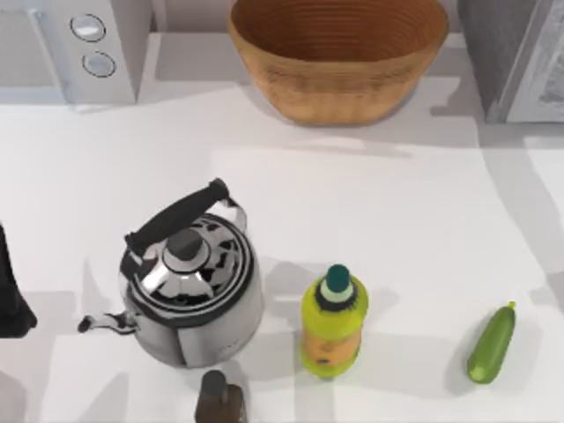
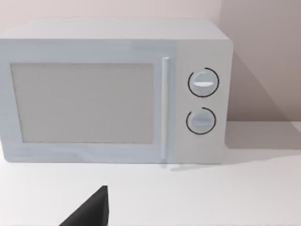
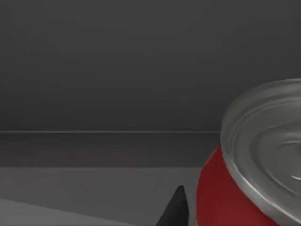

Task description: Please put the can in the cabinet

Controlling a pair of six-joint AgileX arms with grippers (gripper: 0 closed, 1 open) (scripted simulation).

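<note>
Right wrist view: cabinet (image 3: 117, 70) interior, dark grey, back wall straight ahead of the jaws, shelf floor (image 3: 94, 181) below them

can (image 3: 244, 188) sits just beside my right gripper (image 3: 176, 212), red wall and silver top close up, upright as far as I can see. Can't tell if the jaws are clamped on it or already off it, and its base contact with the shelf is out of frame

My read: placing step, nearly done. To do it well:
- confirm the base is flat on the shelf before letting go
- part the jaws slowly, no sideways drag, or it tips
- back out straight along the way in, clear of the cabinet frame

left gripper (image 2: 89, 212) parked facing the microwave (image 2: 113, 94), well away from the job; can't tell its jaw state either
</note>
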